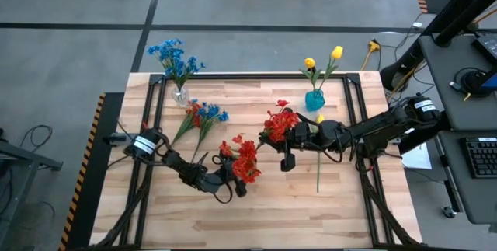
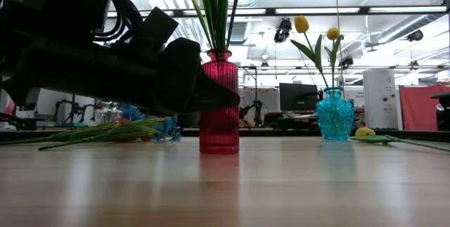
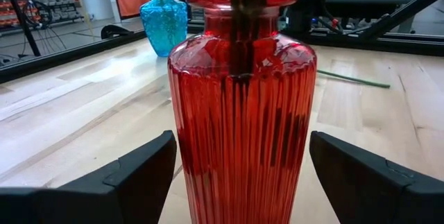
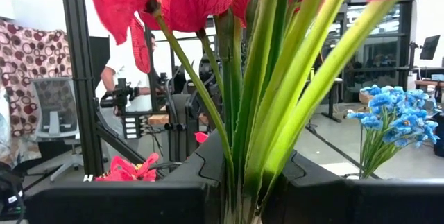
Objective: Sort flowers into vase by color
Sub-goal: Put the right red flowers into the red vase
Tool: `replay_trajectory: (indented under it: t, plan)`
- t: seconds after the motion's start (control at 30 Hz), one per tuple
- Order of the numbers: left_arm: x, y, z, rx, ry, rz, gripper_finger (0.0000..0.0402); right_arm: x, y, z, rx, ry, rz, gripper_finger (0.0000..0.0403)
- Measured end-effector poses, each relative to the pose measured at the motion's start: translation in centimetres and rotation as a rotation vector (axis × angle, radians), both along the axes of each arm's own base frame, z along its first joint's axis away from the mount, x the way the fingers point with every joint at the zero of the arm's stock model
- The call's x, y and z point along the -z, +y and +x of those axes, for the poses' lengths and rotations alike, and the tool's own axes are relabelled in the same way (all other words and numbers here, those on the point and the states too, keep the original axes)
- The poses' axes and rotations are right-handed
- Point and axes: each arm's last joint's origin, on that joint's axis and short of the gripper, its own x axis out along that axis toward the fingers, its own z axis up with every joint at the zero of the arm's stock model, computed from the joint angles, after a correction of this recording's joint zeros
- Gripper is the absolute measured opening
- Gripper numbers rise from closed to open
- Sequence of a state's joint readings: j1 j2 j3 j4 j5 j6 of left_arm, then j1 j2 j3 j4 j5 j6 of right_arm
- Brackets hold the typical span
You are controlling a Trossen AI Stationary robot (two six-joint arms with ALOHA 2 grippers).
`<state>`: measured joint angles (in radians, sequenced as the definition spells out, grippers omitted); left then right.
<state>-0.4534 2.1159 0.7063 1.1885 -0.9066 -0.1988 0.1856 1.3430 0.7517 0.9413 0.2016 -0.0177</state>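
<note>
A red ribbed glass vase [image 3: 243,113] stands on the table near its middle [image 2: 219,104] and holds red flowers [image 1: 245,162]. My left gripper [image 3: 243,175] is open and level with the table, one finger on each side of the vase's body. My right gripper [image 1: 286,155] is shut on a bunch of red flowers [image 1: 279,121], held above the table just right of the vase. A teal vase [image 1: 314,99] holds yellow tulips. A clear vase [image 1: 180,95] holds blue flowers [image 1: 175,57]. My left gripper has its fingers [image 3: 139,175] close beside the red vase's lower body, coming in level from the near left. I cannot tell whether they touch the glass. My right gripper pinches several green stems [image 4: 260,148] of the red bunch between its two fingers. The fingers lie across the stems. The blooms [image 4: 194,2] stand beyond the fingers, and the bunch is lifted clear.
Loose blue and red sprigs [image 1: 203,115] lie on the table left of the red vase. A yellow flower [image 1: 318,162] lies on the table under the right arm. A dark frame rims the table. A person stands in the room beyond [image 4: 128,64].
</note>
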Motion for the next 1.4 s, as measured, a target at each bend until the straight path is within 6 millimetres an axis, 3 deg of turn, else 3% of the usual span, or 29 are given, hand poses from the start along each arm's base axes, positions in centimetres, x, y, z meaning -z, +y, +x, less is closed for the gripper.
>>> replay_trajectory:
  t: [1.4]
  plan:
    - [0.25, 0.28, -0.06, -0.032, 0.022, 0.013, 0.031, 0.16, 0.01, 0.04, -0.005, 0.016, 0.015, 0.0043]
